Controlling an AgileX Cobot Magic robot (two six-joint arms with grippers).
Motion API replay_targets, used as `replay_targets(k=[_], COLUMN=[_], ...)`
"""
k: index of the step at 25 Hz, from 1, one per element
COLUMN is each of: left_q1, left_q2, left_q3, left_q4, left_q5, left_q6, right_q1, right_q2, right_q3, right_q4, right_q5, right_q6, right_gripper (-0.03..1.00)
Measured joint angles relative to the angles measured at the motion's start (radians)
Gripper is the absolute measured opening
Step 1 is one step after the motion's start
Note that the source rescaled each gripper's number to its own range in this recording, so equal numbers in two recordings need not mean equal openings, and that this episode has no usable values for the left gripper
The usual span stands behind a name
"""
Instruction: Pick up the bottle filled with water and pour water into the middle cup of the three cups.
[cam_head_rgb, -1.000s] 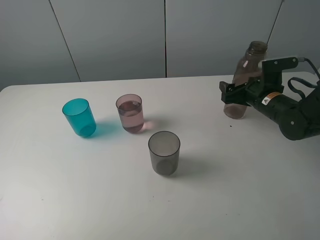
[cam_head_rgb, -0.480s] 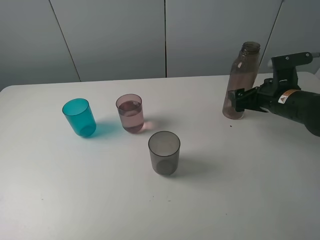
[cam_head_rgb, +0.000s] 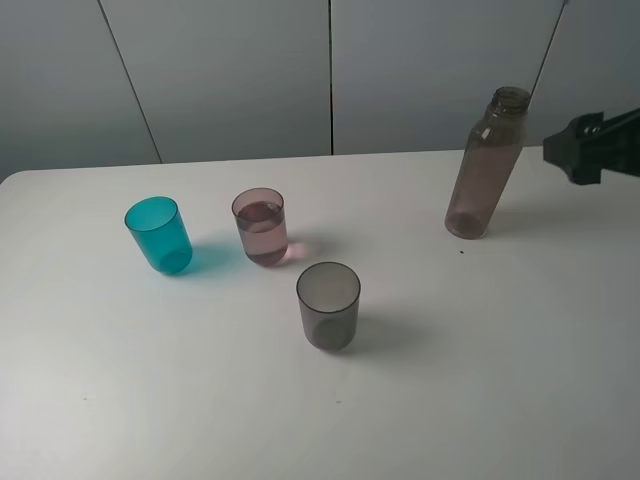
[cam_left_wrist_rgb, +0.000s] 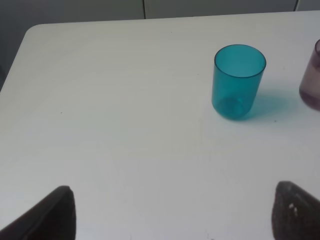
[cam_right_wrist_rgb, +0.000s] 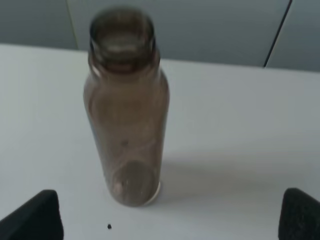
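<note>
Bottle (cam_head_rgb: 485, 165) stands upright and alone on the white worktop (cam_head_rgb: 480, 380), towards the far right side, with nothing touching it; our right hand (cam_right_wrist_rgb: 172, 220) is spread wide, its two dark fingertips (cam_right_wrist_rgb: 35, 215) showing well apart either side of the bottle's base in the right wrist view, gripping nothing; from the high camera we see only a dark piece of that arm at the right edge, clear of the bottle. Well to the left sit the three cups; the teal cup (cam_head_rgb: 158, 234) is farthest left, the pink cup (cam_head_rgb: 261, 227) in the middle just beside it, and the grey cup (cam_head_rgb: 328, 305) nearer us and a little to the right; all three are upright and apart from one another. The pink one has liquid in it, the surface visible through its wall; the bottle's own contents we cannot judge. Our left hand (cam_left_wrist_rgb: 172, 212) is open too, fingertips far apart at the frame's corners, holding nothing, with the teal cup ahead of it.
</note>
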Motion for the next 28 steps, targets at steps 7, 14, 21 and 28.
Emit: replay_targets(k=[7, 14, 21, 28], left_q1=[0.000, 0.000, 0.000, 0.000], left_q2=[0.000, 0.000, 0.000, 0.000], left_q3=[0.000, 0.000, 0.000, 0.000], left_q4=[0.000, 0.000, 0.000, 0.000], left_q5=[0.000, 0.000, 0.000, 0.000], left_q6=[0.000, 0.000, 0.000, 0.000], right_q1=[0.000, 0.000, 0.000, 0.000], right_q2=[-0.378, -0.590, -0.804, -0.965], right_q3=[-0.161, -0.165, -0.058, 0.011], right_q4=[0.016, 0.124, 0.157, 0.180], right_q5=[0.404, 0.819, 0.976, 0.936], right_q6=[-0.021, -0.116, -0.119, -0.119], right_gripper=[0.79, 0.79, 0.79, 0.79])
